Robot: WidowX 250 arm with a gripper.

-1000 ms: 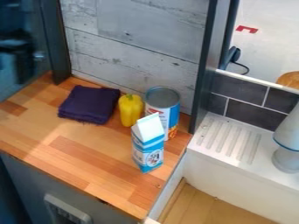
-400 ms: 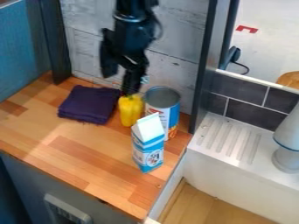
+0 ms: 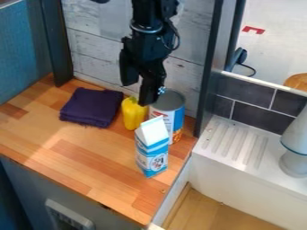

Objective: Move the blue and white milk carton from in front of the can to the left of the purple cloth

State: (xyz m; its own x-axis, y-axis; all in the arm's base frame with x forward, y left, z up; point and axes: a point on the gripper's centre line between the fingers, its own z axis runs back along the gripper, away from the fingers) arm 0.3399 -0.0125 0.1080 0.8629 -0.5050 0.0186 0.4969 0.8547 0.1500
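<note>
The pincer (image 3: 144, 98) hangs from above at the near-left edge of the tin (image 3: 174, 117), over the top of the yellow pepper (image 3: 133, 118). The pincer is apart. The pepper stands upright just left of the tin on the wooden bench (image 3: 72, 152). A blue-and-white carton (image 3: 152, 155) stands upright in front of the tin; a folded purple cloth (image 3: 91, 107) lies farther left of it, beyond the pepper.
</note>
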